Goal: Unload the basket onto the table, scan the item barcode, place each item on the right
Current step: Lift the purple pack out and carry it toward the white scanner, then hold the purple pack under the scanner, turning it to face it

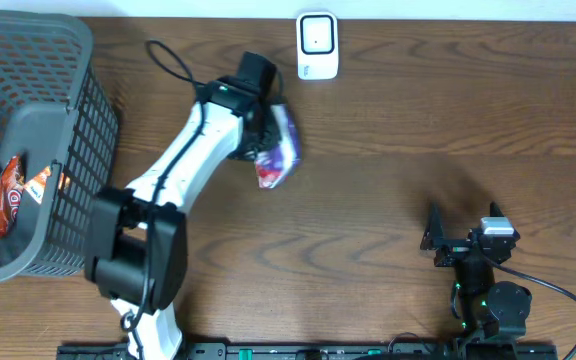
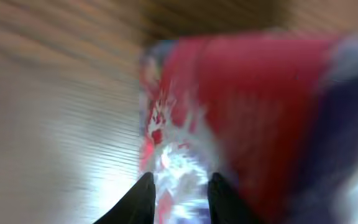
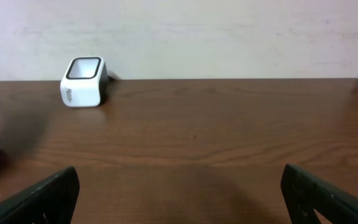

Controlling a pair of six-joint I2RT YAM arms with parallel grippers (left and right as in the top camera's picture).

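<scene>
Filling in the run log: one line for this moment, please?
left gripper: fingers astride snack packet, grip unclear | right gripper: open, empty | scanner: apart from packet

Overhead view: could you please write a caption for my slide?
Left end effector holds a red-and-purple packet near the white scanner.

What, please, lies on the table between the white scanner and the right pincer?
Nothing: only bare wooden table lies between the white scanner and the right pincer. This shows plainly in the right wrist view, and the overhead view confirms it.
</scene>
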